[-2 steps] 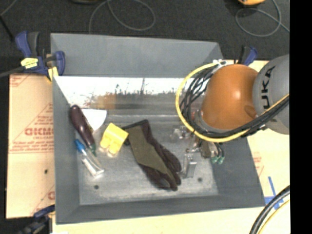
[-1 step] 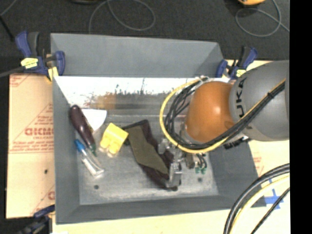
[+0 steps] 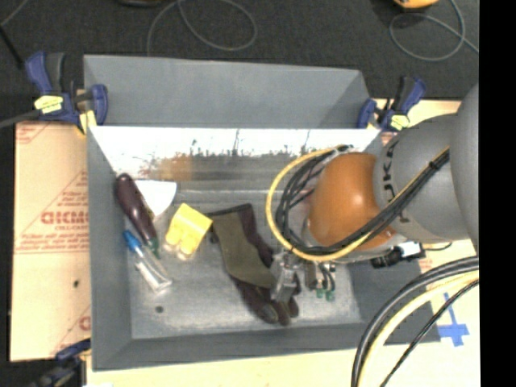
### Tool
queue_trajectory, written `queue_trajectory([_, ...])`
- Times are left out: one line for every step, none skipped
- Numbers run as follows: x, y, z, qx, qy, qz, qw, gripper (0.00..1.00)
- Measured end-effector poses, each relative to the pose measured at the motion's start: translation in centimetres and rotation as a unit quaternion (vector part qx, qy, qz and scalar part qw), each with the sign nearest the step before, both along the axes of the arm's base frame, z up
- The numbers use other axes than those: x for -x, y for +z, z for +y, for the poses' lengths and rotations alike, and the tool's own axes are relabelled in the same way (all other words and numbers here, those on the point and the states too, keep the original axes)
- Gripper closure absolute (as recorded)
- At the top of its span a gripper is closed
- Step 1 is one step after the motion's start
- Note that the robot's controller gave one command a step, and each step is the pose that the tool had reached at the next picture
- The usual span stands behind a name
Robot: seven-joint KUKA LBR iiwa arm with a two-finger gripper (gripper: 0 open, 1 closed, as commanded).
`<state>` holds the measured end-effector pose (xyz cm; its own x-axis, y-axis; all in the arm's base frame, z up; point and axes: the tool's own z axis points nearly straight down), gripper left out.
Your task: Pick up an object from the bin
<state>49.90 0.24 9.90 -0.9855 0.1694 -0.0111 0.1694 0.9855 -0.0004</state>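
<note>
Because the dark olive-brown cloth [image 3: 240,248] lay crumpled and slack across the floor of the bin [image 3: 226,135], with bare metal around its lower end, that end looked like the freest place to come at it. The gripper [image 3: 289,287] stood right there, at the cloth's lower right tip. It was on the fabric or just over it, but contact could not be made out. Nor could it be told whether the gripper was apart or closed, since its own housing and the dark folds hid that, so no hold on the cloth could be claimed.

The other things lay well apart from that tip, all to the left of the cloth. A yellow block [image 3: 187,228] sat just beside the cloth's upper left edge. Further left were a white scrap [image 3: 160,193] and a maroon-handled tool [image 3: 133,206], with a clear-and-blue pen-like piece [image 3: 147,263] below them. That spacing probably meant a lift at the tip would disturb none of them.

The arm reached in from the right of the cloth with its wrist turned steeply downward. Its orange cover [image 3: 343,196] sat above and to the right of the cloth's lower end, ringed by looping cables [image 3: 278,192].
</note>
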Motion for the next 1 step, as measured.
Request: queue_trajectory([0.0, 0.0, 0.0, 0.0, 0.0, 0.0, 1.0, 1.0])
